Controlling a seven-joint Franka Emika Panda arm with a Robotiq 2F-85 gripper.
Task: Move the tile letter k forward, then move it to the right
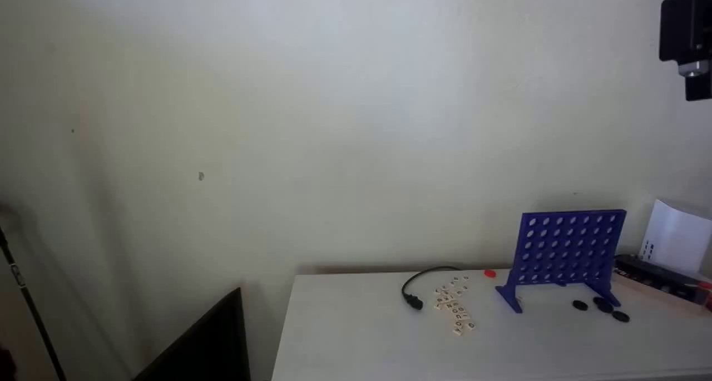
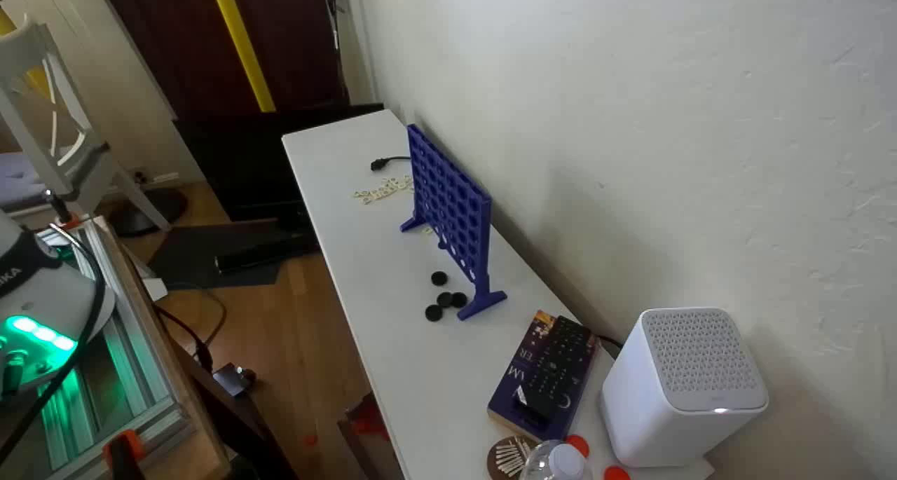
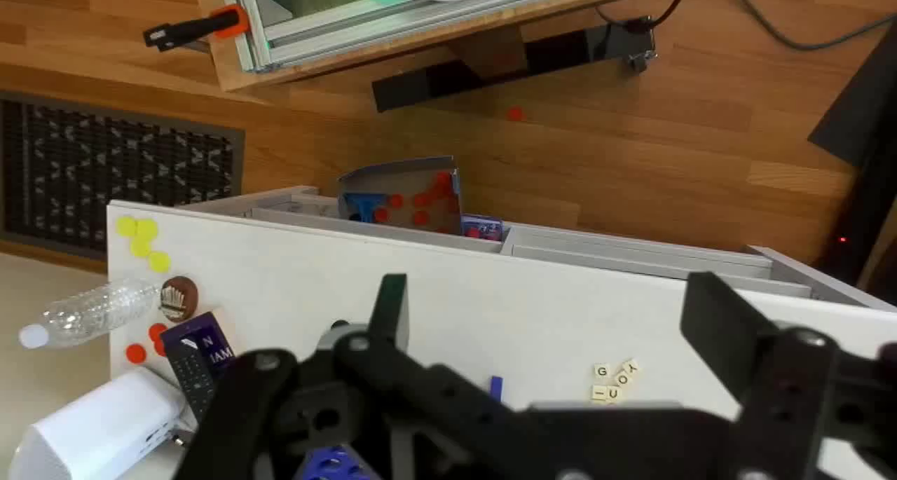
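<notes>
Letter tiles partly behind gripper, wrist view

On your white tabletop, square cream letter tiles lie between the black plug and rectangular blue grid.

Tabletop: white, long
Letter tiles: loose cluster, near the black cable
Game frame: blue, upright on its feet
Black discs: grouped near one foot of the game frame
Book: flat, near the white box
Red discs: several beside the book, one between black cable and game frame
Yellow discs: at one corner
Clear bottle: beside a round brown piece
</notes>
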